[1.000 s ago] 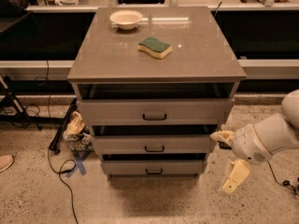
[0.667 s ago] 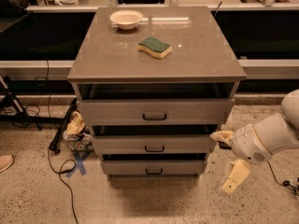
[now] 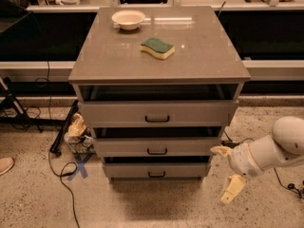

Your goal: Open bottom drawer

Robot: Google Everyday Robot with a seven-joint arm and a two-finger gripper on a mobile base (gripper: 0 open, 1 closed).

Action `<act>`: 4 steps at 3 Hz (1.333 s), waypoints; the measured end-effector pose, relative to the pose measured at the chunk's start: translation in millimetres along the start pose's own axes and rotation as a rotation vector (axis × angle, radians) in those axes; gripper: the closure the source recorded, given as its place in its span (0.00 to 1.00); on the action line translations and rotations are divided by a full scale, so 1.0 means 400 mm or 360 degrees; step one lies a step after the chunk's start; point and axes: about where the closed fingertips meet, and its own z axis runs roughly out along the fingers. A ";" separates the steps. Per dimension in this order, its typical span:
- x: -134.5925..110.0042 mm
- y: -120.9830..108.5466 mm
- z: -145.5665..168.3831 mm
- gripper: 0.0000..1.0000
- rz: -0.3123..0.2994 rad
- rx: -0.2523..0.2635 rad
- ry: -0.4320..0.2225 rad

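Note:
The bottom drawer (image 3: 156, 169) is the lowest grey front of the cabinet (image 3: 156, 56), with a small black bar handle (image 3: 156, 175) at its middle. A dark gap shows above its front. My gripper (image 3: 227, 170) hangs low at the cabinet's right side, just off the drawer's right end and level with it. It is open, with one cream finger (image 3: 220, 150) up by the middle drawer's corner and the other (image 3: 232, 189) lower, near the floor. It holds nothing and is not touching the handle.
On the cabinet top lie a green-and-yellow sponge (image 3: 157, 48) and a white bowl (image 3: 128, 19). Cables and a crumpled bag (image 3: 76, 132) lie on the floor to the left, near a blue tape cross (image 3: 80, 167). A shoe (image 3: 5, 164) shows at the far left.
My gripper and forearm have dropped lower and shifted slightly left, toward the bottom drawer's right end. The drawers have not moved.

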 end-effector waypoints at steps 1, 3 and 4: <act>0.110 -0.038 0.126 0.00 -0.0099 -0.0008 -0.0132; 0.137 -0.051 0.153 0.00 -0.0075 -0.0017 -0.0138; 0.245 -0.084 0.261 0.00 -0.0165 -0.0004 -0.0121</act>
